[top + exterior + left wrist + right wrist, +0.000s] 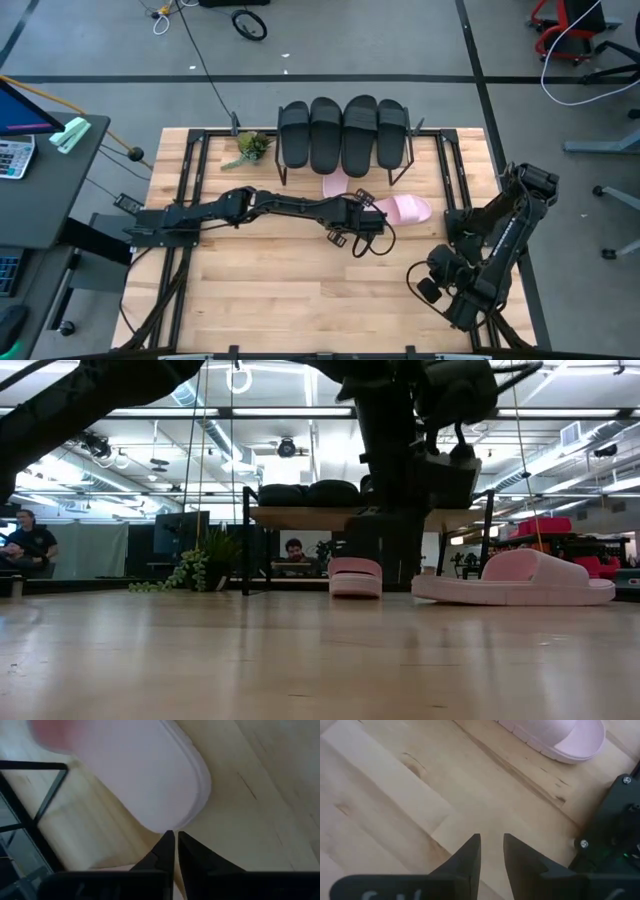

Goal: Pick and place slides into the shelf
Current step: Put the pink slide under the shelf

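Four black slides (345, 132) lie side by side on top of the shelf (300, 517) at the table's far middle. One pink slide (335, 185) lies on the table partly under the shelf. A second pink slide (408, 209) lies flat on its sole to the right of it. My left gripper (365, 215) is shut and slants down at this slide's left, rounded end (175, 822). My right gripper (425, 283) hangs open over bare wood near the table's right front, with nothing between its fingers (470, 850). My left gripper's shut fingertips (167, 840) stand right at the rim of the pink slide's rounded left end, coming slanting down from the table's left. Whether they touch the rim I cannot tell. The slide lies flat on the table.
A small green plant sprig (250, 147) lies left of the shelf. Black metal rails (190, 170) run along the table's left and right sides. A desk with a calculator (12, 155) stands beyond the left edge. People (25, 545) sit in the room behind.
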Robot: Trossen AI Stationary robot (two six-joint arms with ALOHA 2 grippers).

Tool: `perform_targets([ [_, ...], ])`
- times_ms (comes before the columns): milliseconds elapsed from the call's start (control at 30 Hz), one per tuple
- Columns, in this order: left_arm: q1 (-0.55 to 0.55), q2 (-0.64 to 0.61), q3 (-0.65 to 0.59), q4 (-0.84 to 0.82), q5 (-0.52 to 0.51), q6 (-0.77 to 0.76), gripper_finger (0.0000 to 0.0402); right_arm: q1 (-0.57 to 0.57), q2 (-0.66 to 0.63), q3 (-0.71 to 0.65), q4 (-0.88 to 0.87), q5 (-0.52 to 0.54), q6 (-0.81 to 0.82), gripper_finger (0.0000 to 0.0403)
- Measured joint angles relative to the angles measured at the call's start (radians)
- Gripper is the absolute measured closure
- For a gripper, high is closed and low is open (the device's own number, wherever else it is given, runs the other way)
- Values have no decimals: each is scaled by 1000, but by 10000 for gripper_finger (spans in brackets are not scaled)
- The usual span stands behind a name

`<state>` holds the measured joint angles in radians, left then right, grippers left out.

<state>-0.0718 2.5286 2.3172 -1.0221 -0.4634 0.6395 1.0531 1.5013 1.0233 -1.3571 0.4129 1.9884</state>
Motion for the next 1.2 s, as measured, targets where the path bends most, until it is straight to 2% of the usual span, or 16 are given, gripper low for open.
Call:
perform_targets([
  [167, 1, 9, -1, -2, 16, 23, 385, -1, 0, 0, 0, 2, 0, 314],
  [267, -4, 9, -1, -1, 15, 75, 375, -1, 0, 0, 0, 7, 0, 315],
  [533, -46, 9, -1, -9, 15, 207, 294, -1, 0, 0, 0, 6, -26, 315],
  [700, -39, 9, -1, 61, 16, 214, 236, -1, 0, 0, 0, 6, -26, 315],
  [833, -17, 9, -1, 75, 15, 209, 207, -1, 0, 0, 0, 6, -27, 315],
  [967, 4, 9, -1, 64, 15, 151, 202, -1, 1, 0, 0, 5, -27, 315],
  [1200, 5, 43, -1, 45, 15, 135, 223, -1, 1, 0, 0, 31, -28, 315],
])
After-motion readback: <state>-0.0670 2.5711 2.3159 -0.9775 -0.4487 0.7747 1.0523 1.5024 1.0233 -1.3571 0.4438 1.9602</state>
